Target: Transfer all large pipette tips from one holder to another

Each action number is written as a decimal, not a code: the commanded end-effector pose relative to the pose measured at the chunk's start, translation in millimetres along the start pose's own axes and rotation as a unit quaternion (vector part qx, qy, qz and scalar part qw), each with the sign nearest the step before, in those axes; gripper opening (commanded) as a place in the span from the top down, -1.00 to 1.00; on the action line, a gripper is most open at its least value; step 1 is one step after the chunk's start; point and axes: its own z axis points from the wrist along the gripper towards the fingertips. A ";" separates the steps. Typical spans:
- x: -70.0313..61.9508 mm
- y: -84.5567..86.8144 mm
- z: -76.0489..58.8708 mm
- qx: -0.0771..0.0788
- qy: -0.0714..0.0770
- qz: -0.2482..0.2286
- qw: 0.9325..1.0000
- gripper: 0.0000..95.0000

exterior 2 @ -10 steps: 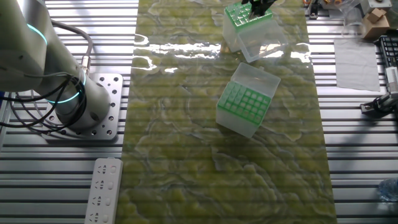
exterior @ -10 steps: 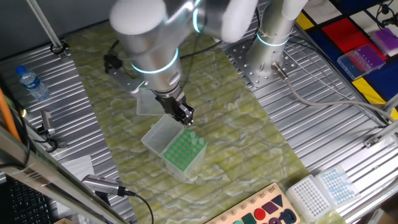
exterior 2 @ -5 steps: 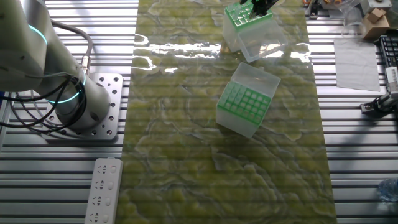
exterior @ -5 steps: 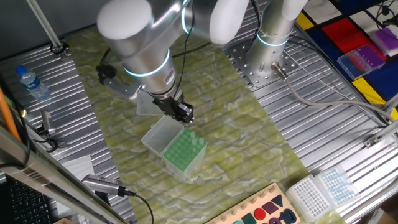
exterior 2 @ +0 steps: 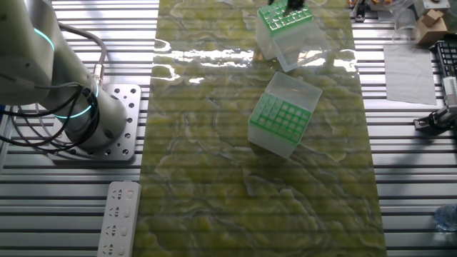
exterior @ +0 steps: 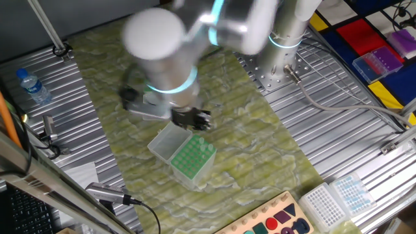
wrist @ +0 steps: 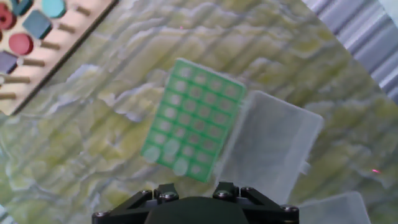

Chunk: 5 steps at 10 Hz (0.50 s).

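Two holders with green grids and open clear lids stand on the green mat. One holder (exterior 2: 280,120) is mid-mat. The other holder (exterior: 190,156) (exterior 2: 278,20) (wrist: 193,121) lies just under my gripper (exterior: 195,120) (exterior 2: 293,6). A few pale large pipette tips (wrist: 180,165) fill holes along the near edge of its grid (exterior: 203,146). In the hand view only the dark gripper body (wrist: 196,194) shows at the bottom edge, and the fingertips are hidden. Motion blur hides how the jaws stand.
A wooden shape board (exterior: 273,221) (wrist: 31,37) lies at the mat's edge, beside white tip boxes (exterior: 338,198). A water bottle (exterior: 32,88), purple boxes (exterior: 377,62), a power strip (exterior 2: 118,218) and the arm's base (exterior 2: 93,114) stand on the ribbed metal table.
The arm's big joint has swung to the right and the wrist has turned. The gripper stays above the same holder, at about the same height. Both holders are unmoved.
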 end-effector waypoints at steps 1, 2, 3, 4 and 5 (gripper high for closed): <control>-6.4 17.7 14.4 0.016 0.004 0.013 1.000 0.20; -7.3 22.2 18.5 0.022 0.007 0.012 1.000 0.20; -6.9 22.8 21.0 0.024 0.006 0.010 1.000 0.20; -6.6 22.5 23.0 0.027 0.005 0.010 1.000 0.20; -6.2 21.8 24.1 0.030 0.003 0.011 0.999 0.20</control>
